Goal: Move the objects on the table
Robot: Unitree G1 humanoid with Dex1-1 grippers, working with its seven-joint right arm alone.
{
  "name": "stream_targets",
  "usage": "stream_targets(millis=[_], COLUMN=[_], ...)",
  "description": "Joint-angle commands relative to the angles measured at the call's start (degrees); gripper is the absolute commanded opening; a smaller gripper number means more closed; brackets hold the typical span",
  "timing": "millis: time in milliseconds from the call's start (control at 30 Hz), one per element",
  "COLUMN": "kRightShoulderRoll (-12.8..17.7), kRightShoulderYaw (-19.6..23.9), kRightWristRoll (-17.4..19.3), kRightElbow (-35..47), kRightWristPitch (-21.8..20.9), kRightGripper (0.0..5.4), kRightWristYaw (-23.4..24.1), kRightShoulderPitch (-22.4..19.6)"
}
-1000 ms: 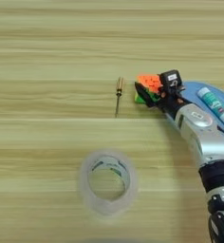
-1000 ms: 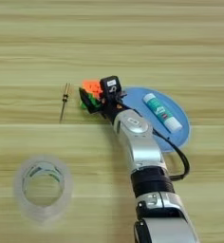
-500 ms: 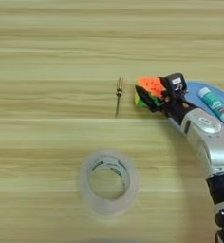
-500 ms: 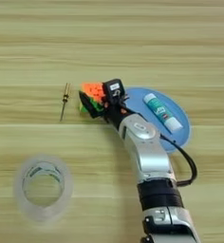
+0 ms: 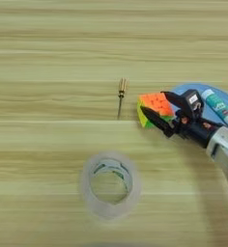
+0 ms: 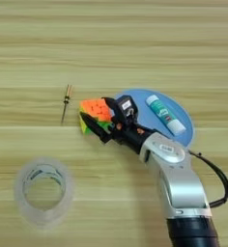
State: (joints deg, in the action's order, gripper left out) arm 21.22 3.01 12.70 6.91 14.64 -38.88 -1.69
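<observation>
The robot's silver right forearm reaches up from the bottom right, and its two-fingered black claw (image 6: 97,121) has one finger on each side of the small orange, green and yellow puzzle cube (image 6: 95,114). One finger lies along the cube's near, lower edge and the other runs across its far, upper side, so the claw looks to be pinching the cube, though whether it is lifted clear of the light wood-grain counter (image 6: 111,43) or resting on it cannot be told. The grip across two opposite faces suits a blocky thing: flat sides give the fingers a square hold.

Just right of the cube lies a flat round blue plate (image 6: 183,120), and on it, slantwise, the white-and-teal glue stick (image 6: 165,114). The cube is at the plate's left rim, which suggests the plate serves as the gathering spot and the cube is either going onto it or coming away from it; the pictures do not settle which.

The tiny brass-handled screwdriver (image 5: 120,95) lies near the cube's left side, apart from it, its tip pointing toward the robot. The clear wide tape roll (image 5: 109,184) lies flat on its side nearer the robot, well apart from the rest. Both are free of the claw and out of the arm's way.
</observation>
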Motion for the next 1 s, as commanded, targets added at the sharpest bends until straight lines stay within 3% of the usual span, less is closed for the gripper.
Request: stream_targets(millis=[33,733,800,1000], kRightShoulderRoll=[2.25,4.59,4.89,5.04], kRightShoulderYaw=[0.98,-4.92,-5.47,-5.74], kRightWristRoll=[1.32,-2.29,-2.47,-2.75], kRightElbow=[4.64,3.36,3.31,2.29], kRightWristPitch=[-0.36,-2.94,-3.03,-3.52], kRightGripper=[3.81,3.81,4.35,5.29], kRightWristYaw=[-0.46,-5.03,-5.29,-5.61], kRightShoulderPitch=[-0.36,4.95,4.99,4.42])
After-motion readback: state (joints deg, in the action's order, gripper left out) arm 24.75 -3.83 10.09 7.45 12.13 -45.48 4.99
